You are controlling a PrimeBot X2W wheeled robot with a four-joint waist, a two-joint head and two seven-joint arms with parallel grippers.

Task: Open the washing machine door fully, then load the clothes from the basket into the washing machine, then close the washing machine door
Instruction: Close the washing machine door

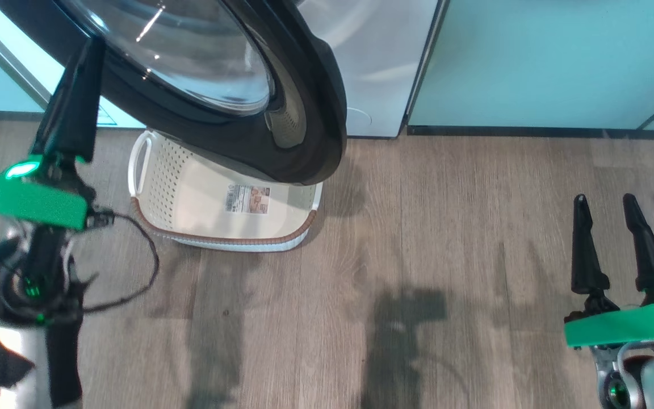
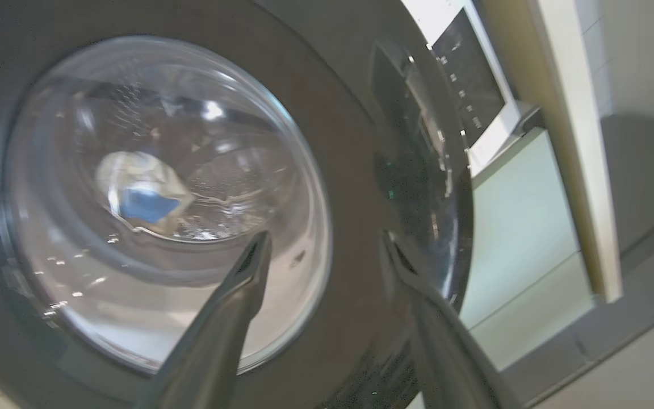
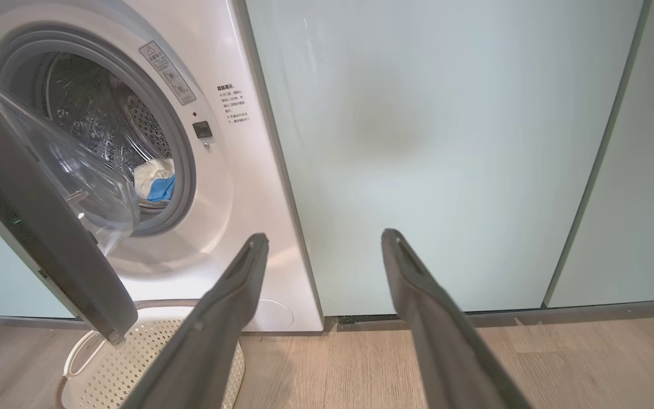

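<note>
Washing machine door (image 1: 310, 96): round, glossy black ring, bulging clear glass bowl; stands partly open, overhanging basket (image 1: 191, 193).
Basket: cream, perforated walls, brown rim, white handle, label on base; on wooden floor (image 1: 418, 255) at foot of washing machine (image 3: 219, 187).
Clothes (image 3: 154, 180): pale yellow bundle, blue patch, low in steel drum.
Left gripper (image 2: 324, 241): fingers spread, close to door glass, pinching nothing.
Right gripper (image 1: 605, 201): fingers spread, over floor, well apart from basket.
</note>
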